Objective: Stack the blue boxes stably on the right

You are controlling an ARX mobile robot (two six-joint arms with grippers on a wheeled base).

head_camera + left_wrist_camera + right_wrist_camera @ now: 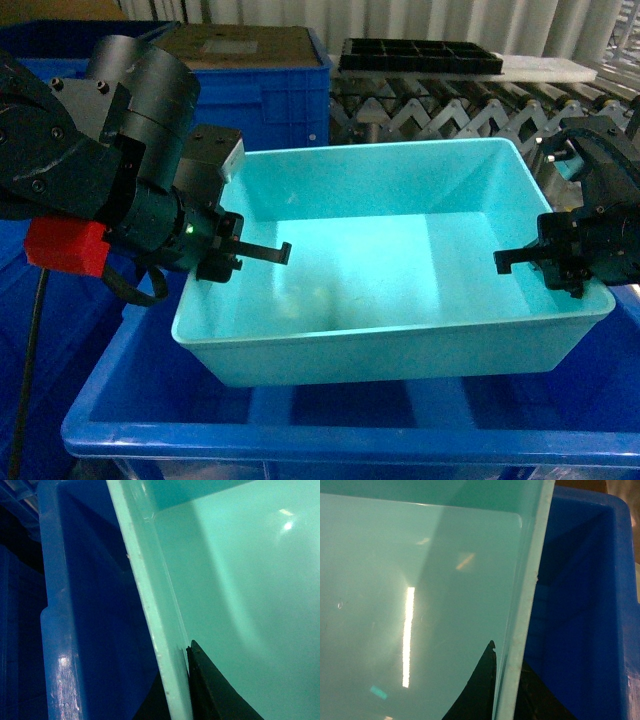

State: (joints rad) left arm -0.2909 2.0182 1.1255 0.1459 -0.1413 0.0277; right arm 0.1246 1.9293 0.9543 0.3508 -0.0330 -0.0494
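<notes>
While turquoise tub [400, 290] sits tilted in royal-blue crate [330, 430], L gripper [225, 250] and R gripper [560, 262] pinch opposite rims, fingers [210, 690] clamped. Roller conveyor [440, 110], black tray [420, 55], curtains behind.

Royal-blue crate [330, 425], turquoise tub [400, 255] sitting inside it
</notes>
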